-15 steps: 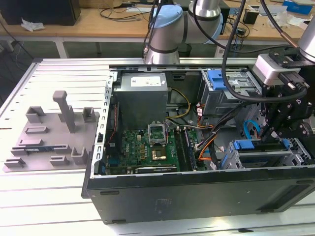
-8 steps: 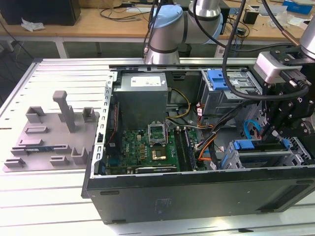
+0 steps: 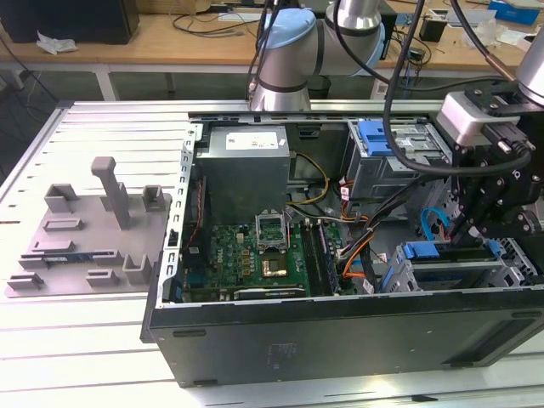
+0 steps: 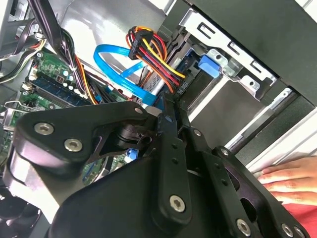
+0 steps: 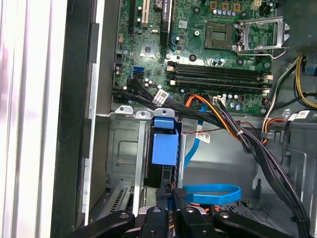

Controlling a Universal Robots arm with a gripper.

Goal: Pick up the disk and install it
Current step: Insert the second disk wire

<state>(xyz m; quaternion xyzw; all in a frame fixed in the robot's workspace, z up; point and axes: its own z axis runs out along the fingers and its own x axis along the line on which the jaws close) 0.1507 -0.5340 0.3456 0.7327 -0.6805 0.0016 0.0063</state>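
At the exterior view's lower right, the gripper (image 3: 476, 223) sits over the disk (image 3: 450, 255) in its bay, jaws closed together; whether they grip it is unclear.

Even overhead light falls across the pale counter (image 3: 85, 340) in the exterior view, while the case (image 3: 340, 331) keeps its interior in shade. In the second wrist view my end effector (image 4: 166, 111) looms dark and fairly sharp against the case's dark and grey walls and interior. In the first wrist view, the counter washes out.
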